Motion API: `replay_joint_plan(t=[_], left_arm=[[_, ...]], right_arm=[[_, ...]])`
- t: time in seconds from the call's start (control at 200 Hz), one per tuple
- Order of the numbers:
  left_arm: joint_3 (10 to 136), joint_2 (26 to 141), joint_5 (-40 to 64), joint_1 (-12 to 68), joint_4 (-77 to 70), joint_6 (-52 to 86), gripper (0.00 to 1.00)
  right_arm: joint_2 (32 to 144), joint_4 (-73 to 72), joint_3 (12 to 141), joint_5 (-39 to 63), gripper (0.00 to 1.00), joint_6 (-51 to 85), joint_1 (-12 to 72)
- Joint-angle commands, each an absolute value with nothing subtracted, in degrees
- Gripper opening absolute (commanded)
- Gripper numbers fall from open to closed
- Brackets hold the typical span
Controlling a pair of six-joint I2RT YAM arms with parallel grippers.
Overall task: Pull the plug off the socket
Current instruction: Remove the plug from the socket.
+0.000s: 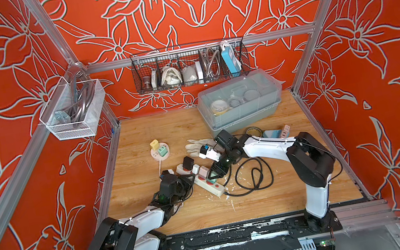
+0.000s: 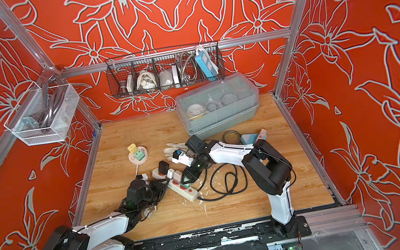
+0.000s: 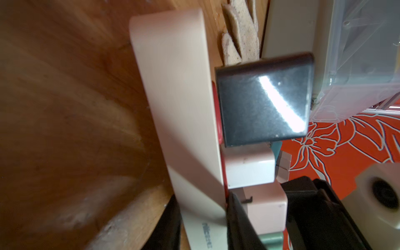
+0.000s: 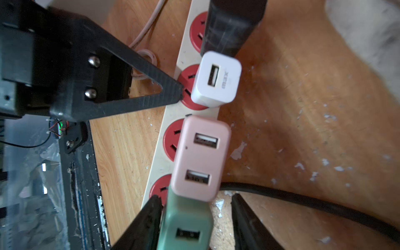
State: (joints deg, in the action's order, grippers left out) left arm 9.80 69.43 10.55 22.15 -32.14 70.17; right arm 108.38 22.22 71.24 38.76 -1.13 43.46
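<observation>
Right wrist: pink charger [image 4: 201, 158] beside plug [image 4: 186, 225]

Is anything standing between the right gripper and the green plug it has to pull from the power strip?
Nothing visible does. The right gripper's open jaws straddle the green plug. The pink adapter sits right beside it on the power strip, not between them.

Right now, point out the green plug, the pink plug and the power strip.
green plug [image 4: 186, 216]: right wrist view, body above its port.
pink plug [image 4: 201, 158]: right wrist view, face between its two ports.
power strip [image 4: 161, 167]: right wrist view, cream body between red sockets.
</observation>
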Motion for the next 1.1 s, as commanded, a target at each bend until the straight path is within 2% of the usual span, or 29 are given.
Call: replay_joint_plan(t=[0.0, 0.03, 0.06, 0.185, 0.295, 0.53, 0.726, 0.926, 1.016, 1.096], left_arm=[[8.5, 70.9, 8.4, 22.5, -25.7, 65.8, 0.1], [8.5, 71.3, 8.2, 22.6, -25.7, 65.9, 0.1], [8.4, 71.9, 7.9, 22.7, -25.7, 65.9, 0.1], [8.2, 74.2, 6.5, 22.8, -24.8, 65.4, 0.07], [9.1, 75.9, 3.3, 22.9, -18.6, 65.2, 0.01], [9.3, 82.2, 0.3, 23.0, -17.6, 64.2, 0.0], [9.1, 88.5, 0.6, 23.0, -20.9, 64.2, 0.0], [9.3, 93.5, 1.1, 23.0, -24.2, 64.1, 0.0], [9.3, 94.6, 1.1, 23.0, -25.1, 64.1, 0.0], [9.2, 94.9, 1.1, 23.0, -25.4, 64.0, 0.0]], right_arm=[[108.9, 24.5, 71.8, 39.5, 0.52, 0.8, 43.6], [108.7, 24.5, 71.7, 39.8, 0.5, 1.0, 43.6], [108.1, 24.4, 71.7, 40.2, 0.44, 1.0, 43.6], [105.4, 23.7, 71.6, 39.9, 0.0, 1.6, 43.6], [103.7, 24.0, 72.7, 38.2, 0.0, 2.4, 42.5], [102.6, 22.1, 74.1, 40.0, 0.0, 8.1, 40.1], [101.6, 16.1, 69.9, 42.4, 0.0, 14.9, 35.8], [99.9, 29.6, 72.8, 35.5, 0.0, 0.2, 39.7], [98.3, 32.7, 72.8, 31.7, 0.0, -2.5, 38.9], [97.8, 31.9, 72.9, 35.2, 0.0, -1.1, 35.8]])
